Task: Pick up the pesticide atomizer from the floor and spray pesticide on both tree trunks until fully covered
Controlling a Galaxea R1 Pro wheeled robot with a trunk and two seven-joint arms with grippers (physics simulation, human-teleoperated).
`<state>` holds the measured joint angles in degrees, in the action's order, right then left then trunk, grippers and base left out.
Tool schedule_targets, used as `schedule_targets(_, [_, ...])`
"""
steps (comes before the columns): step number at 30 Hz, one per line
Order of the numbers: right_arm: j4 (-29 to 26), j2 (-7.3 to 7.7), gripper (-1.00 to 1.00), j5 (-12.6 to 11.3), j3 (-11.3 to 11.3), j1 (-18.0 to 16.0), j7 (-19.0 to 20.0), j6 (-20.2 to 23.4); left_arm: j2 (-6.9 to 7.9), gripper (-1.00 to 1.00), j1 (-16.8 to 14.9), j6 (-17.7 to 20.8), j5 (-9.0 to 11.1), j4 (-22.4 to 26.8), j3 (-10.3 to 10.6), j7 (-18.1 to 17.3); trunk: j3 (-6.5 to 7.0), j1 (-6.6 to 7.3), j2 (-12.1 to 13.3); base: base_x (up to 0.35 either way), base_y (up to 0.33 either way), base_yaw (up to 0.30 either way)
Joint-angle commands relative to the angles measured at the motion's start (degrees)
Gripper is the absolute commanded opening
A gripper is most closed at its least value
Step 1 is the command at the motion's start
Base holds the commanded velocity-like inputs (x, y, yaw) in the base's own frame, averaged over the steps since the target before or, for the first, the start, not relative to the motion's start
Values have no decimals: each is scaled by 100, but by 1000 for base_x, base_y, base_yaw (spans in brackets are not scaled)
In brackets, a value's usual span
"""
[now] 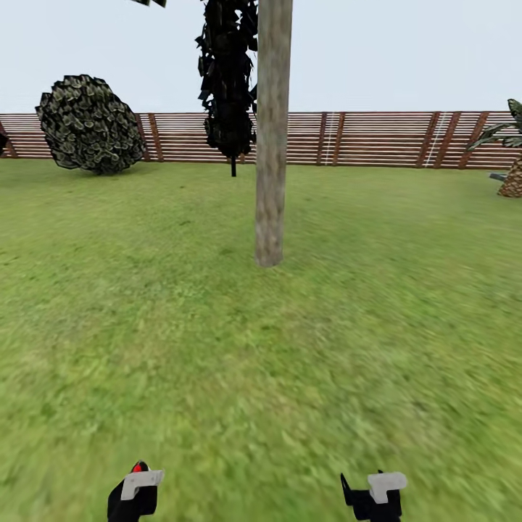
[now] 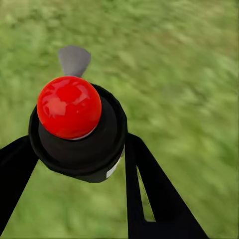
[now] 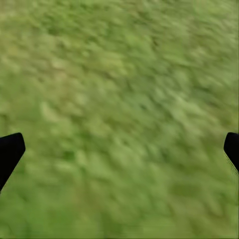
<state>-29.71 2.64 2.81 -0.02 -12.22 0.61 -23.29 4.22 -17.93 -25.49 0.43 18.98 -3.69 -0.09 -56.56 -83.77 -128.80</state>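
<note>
1. the left gripper (image 2: 74,149) is pinching the sprayer (image 2: 74,127), its red cap (image 2: 68,106) showing; pickup looks done.
2. the trunk (image 1: 271,145) is standing at 12 o'clock on the lawn (image 1: 362,290); next, i judge, comes closing in and aiming.
3. both arms are hanging low; the right gripper (image 3: 119,149) is spread empty.

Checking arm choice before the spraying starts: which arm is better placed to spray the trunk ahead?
Left. Its pincer is shut on the atomizer, red top showing, so it can likely spray the grey-tan trunk standing ahead on the grass. The right pincer is open, holding nothing.
</note>
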Motion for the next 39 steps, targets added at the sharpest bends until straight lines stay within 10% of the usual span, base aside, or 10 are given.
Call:
schedule_targets(1, [0,0,100,0,0,0,0,0,0,-100,0,0,0,1,0,1,0,0,0,339,0,0])
schedule_targets(39, [0,0,100,0,2,0,1,0,0,-100,0,0,0,1,0,1,0,0,0,339,0,0])
